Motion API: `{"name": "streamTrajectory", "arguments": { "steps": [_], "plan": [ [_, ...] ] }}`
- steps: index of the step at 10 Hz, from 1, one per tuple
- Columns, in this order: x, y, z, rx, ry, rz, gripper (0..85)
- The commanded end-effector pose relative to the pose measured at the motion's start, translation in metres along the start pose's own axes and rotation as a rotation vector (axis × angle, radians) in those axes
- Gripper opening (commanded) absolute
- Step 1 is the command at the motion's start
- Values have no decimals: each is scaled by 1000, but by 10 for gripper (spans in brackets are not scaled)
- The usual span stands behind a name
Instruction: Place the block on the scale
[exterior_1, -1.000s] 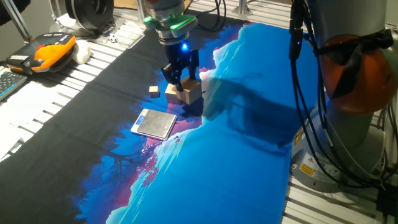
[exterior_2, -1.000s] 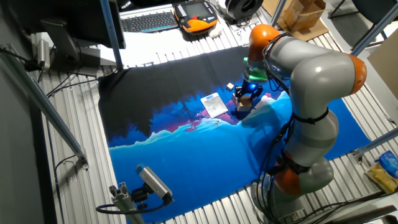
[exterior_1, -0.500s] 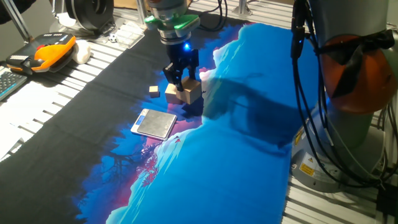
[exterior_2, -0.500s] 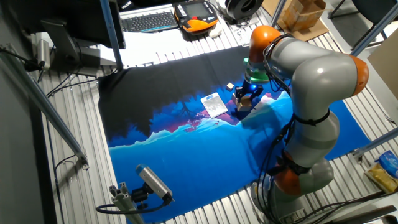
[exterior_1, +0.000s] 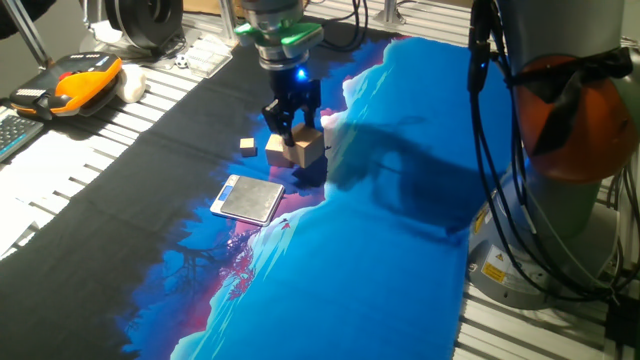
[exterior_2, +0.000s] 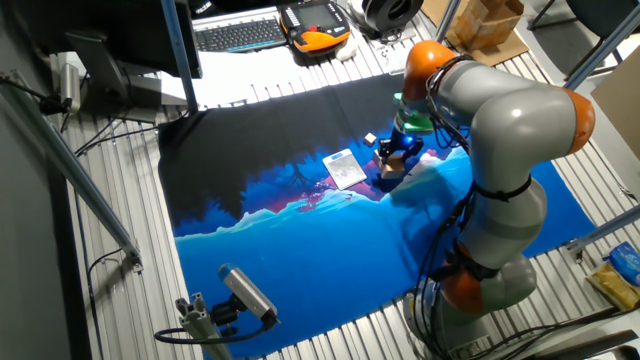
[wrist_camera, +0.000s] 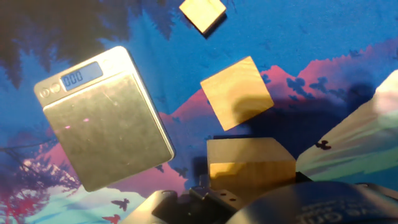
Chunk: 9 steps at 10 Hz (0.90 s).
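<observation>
The block, the largest plain wooden cube, is clamped between the dark fingers of my gripper, just above the blue cloth. In the hand view the block fills the bottom centre against the gripper body. The scale, with a silvery plate and a display strip, lies on the cloth to the front left of the block. In the hand view the scale is at the left, plate bare, display lit. The scale also shows in the other fixed view, left of the gripper.
A medium wooden cube and a tiny wooden cube lie just left of the block, beyond the scale. In the hand view the medium cube is between block and tiny cube. An orange pendant lies far left.
My gripper with the block has stayed in place. The scale and the two smaller cubes have not moved.
</observation>
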<state>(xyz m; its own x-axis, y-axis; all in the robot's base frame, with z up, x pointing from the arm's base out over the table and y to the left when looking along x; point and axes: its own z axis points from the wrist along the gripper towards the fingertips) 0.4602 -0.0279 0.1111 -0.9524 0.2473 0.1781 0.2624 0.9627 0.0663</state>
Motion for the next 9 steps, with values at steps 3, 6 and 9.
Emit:
{"name": "streamTrajectory", "arguments": {
  "steps": [3,6,9],
  "plan": [
    [2,39,-16,-27,18,57,0],
    [5,78,-19,-38,-8,135,0],
    [-4,99,-7,-43,-46,195,0]
  ]
}}
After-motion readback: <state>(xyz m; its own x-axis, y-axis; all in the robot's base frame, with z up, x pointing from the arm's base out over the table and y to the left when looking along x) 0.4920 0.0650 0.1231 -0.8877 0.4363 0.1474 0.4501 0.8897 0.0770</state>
